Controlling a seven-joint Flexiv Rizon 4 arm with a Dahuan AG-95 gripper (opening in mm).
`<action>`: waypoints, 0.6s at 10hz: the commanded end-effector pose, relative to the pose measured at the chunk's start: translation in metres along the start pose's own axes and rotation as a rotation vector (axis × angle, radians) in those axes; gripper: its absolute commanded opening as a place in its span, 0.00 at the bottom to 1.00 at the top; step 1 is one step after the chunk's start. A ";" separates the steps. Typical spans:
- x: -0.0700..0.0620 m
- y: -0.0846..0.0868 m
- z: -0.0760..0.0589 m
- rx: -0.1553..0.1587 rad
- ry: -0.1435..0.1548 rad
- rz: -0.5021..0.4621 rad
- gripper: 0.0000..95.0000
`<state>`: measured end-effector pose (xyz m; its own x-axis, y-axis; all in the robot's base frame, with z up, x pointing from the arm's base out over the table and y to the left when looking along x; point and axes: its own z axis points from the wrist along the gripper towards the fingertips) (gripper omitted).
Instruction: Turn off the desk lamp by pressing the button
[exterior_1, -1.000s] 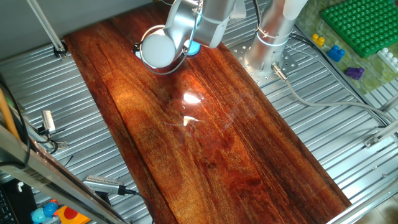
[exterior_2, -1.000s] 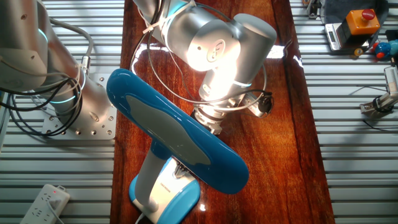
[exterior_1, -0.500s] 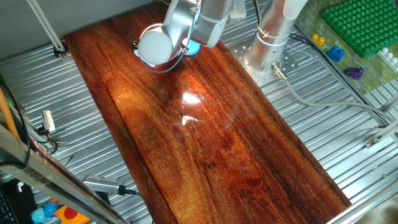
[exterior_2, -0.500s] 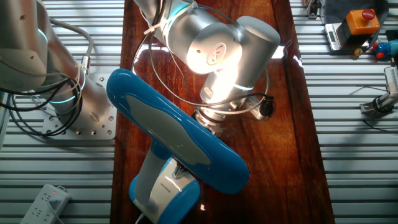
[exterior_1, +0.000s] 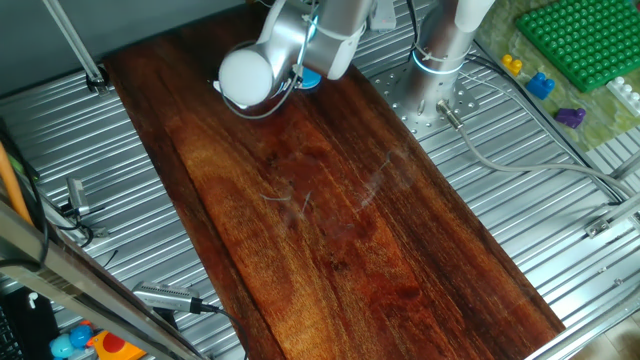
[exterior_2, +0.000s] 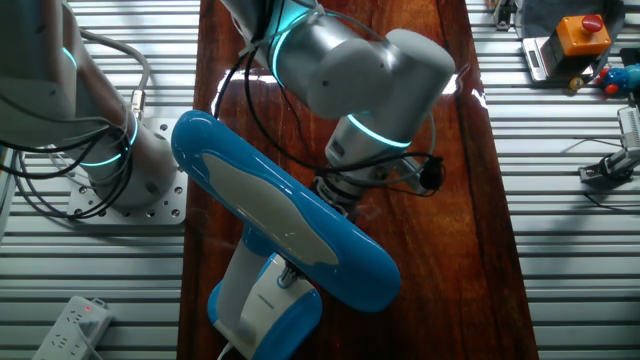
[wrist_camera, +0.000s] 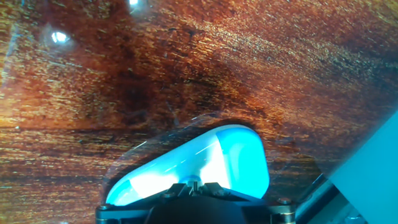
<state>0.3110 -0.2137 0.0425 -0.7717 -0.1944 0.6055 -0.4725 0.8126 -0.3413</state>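
In the hand view the desk lamp's light-blue base (wrist_camera: 245, 168) with its white centre panel (wrist_camera: 186, 168) lies right under my gripper (wrist_camera: 196, 184). The fingertips are together, down on the panel. The button is hidden beneath them. In the other fixed view the lamp's long blue head (exterior_2: 280, 225) covers all but the tips of my fingers; the white stem (exterior_2: 245, 280) and base (exterior_2: 295, 320) show below it. In one fixed view only a blue sliver of the lamp (exterior_1: 311, 78) shows behind my arm. No lamp light falls on the board.
The dark wooden board (exterior_1: 330, 230) runs down the slatted metal table. The silver robot column (exterior_1: 440, 60) stands at the back right, with a green toy-brick plate beyond. A power strip (exterior_2: 75, 320) and an orange box (exterior_2: 582, 35) lie off the board.
The bright glare on the board and the glow on my arm have gone out. My wrist has shifted slightly toward the board's back left.
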 end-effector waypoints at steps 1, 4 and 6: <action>0.006 -0.002 -0.008 -0.014 -0.021 0.038 0.00; 0.002 -0.012 -0.020 -0.042 -0.057 0.107 0.00; -0.011 -0.029 -0.041 -0.064 -0.070 0.150 0.00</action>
<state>0.3429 -0.2131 0.0732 -0.8539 -0.1150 0.5076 -0.3400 0.8616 -0.3768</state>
